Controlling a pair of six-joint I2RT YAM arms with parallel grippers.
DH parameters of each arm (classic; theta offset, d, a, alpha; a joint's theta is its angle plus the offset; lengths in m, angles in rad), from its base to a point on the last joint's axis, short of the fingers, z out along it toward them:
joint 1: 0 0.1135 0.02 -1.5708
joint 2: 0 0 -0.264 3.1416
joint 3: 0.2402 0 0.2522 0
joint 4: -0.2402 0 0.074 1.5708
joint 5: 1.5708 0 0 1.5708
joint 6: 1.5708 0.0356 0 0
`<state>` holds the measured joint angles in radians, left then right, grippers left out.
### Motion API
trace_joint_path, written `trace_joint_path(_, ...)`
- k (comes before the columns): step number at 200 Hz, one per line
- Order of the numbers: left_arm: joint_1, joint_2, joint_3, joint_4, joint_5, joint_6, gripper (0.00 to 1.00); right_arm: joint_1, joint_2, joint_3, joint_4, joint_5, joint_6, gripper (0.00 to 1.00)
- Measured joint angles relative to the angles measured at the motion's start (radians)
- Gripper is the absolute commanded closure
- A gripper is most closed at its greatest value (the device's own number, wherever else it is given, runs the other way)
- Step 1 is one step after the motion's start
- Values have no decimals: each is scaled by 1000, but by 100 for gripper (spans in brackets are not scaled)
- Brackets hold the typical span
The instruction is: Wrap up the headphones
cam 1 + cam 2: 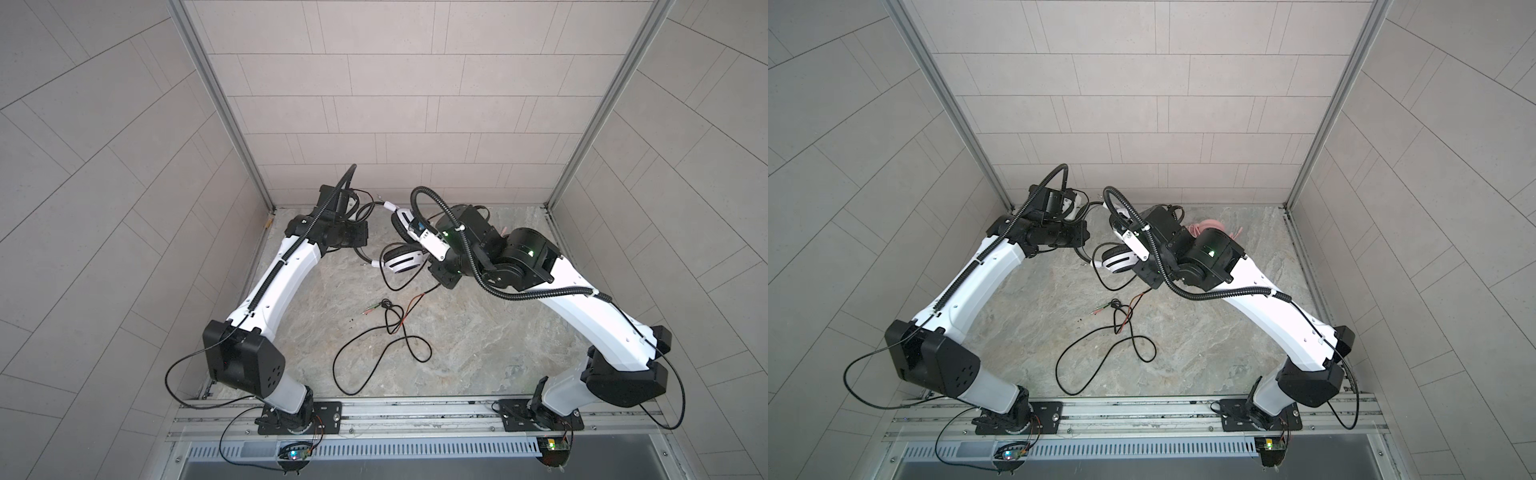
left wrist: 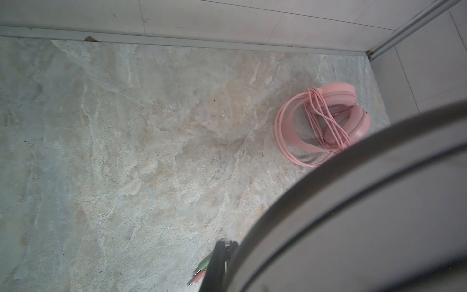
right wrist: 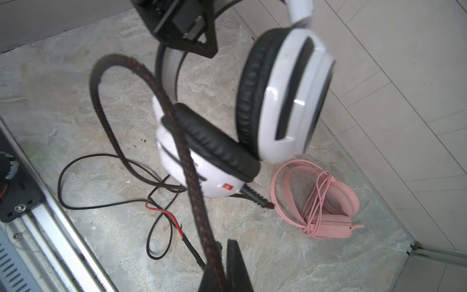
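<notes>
Far left: the left arm reaches to the back of the stone-patterned worktop (image 1: 478,340). The left gripper (image 3: 199,41) sits at the headband of the white-and-black headset (image 1: 401,262), fingers shut with nothing between them. In my left wrist view the band is only a wide grey blur right at the lens, so I read its place from the right wrist view. Centre: the headset hangs between the two arms near the back wall, with its band toward the left arm and its two cups toward the right arm. I cannot tell whether the lower cup touches the worktop. Its black cable (image 3: 186,161) is thick and braided with red flecks near the headset. Further on it is thin and lies in loose loops across the middle of the worktop. A short red wire (image 3: 164,212) shows among the loops, and green and pink plugs (image 2: 199,273) lie at the cable's end. Right of centre: the right gripper (image 3: 223,274) has its fingers (image 3: 236,263) clamped on the braided stretch, which runs up from them across the lower cup. Far right: the pink headset (image 3: 328,202) lies on the worktop close to the back right corner, apart from the other one. Its pink cable (image 3: 318,197) is wound around band and cups. The right arm hides most of it in both top views.
</notes>
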<state>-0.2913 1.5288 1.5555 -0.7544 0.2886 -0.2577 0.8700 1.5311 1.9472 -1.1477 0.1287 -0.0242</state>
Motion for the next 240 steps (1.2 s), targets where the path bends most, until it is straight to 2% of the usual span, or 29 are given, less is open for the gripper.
trace_joint_path(52, 0, -89, -19, -3, 145, 70, 100, -134, -26, -46, 37, 18, 2, 100)
trace_joint_path(79, 0, -90, -19, -9, 241, 89, 100, -164, -51, -55, 53, 16, 2, 100)
trace_joint_path(112, 0, -73, -20, -15, 362, 95, 100, -166, -76, -69, 101, 2, 2, 100)
trace_joint_path(151, 0, -66, -24, -16, 449, 95, 100, -166, -85, -76, 143, -31, 3, 100)
trace_joint_path(202, -12, -46, -24, -25, 494, 95, 100, -156, -83, -76, 175, -114, 6, 100)
trace_joint_path(240, -21, -18, -22, -51, 497, 96, 100, -89, -40, -49, 159, -45, -17, 100)
